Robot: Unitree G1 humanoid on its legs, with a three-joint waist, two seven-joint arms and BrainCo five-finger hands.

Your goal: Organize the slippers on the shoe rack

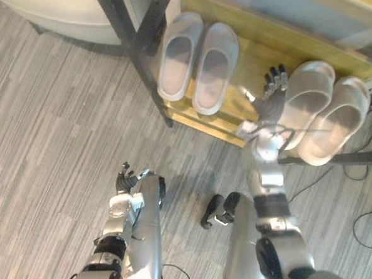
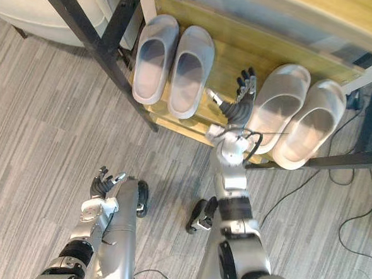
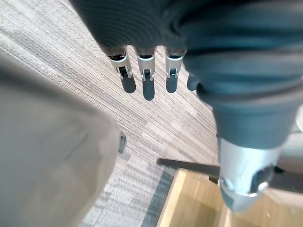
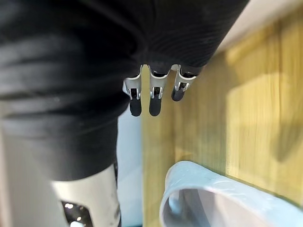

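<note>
Looks like we're near the end of the tidy-up: both pairs of slippers are on the wooden shelf of the shoe rack (image 1: pixel 254 58), the grey pair (image 1: pixel 214 68) side by side near the black frame post (image 1: pixel 144 42), the pale pair (image 1: pixel 310 99) over to the right and sitting at a slant. The right hand (image 1: pixel 274 94) is up on the shelf in the gap between the pairs, fingers straight and spread, holding nothing, right alongside the inner pale slipper, though I can't tell if it's actually touching. The left hand (image 1: pixel 127 179) hangs low over the floor (image 1: pixel 61 119), fingers loose, also empty. My guess is the step in hand is squaring up the pale pair. Their heels seem to poke past the shelf's front edge, so the next move probably calls for a flat-fingered push inward and a slight turn to match the grey pair. There's hardly any bare wood behind the toes to slide into. I'd watch that front edge though, since a sideways shove could tip one off.
</note>
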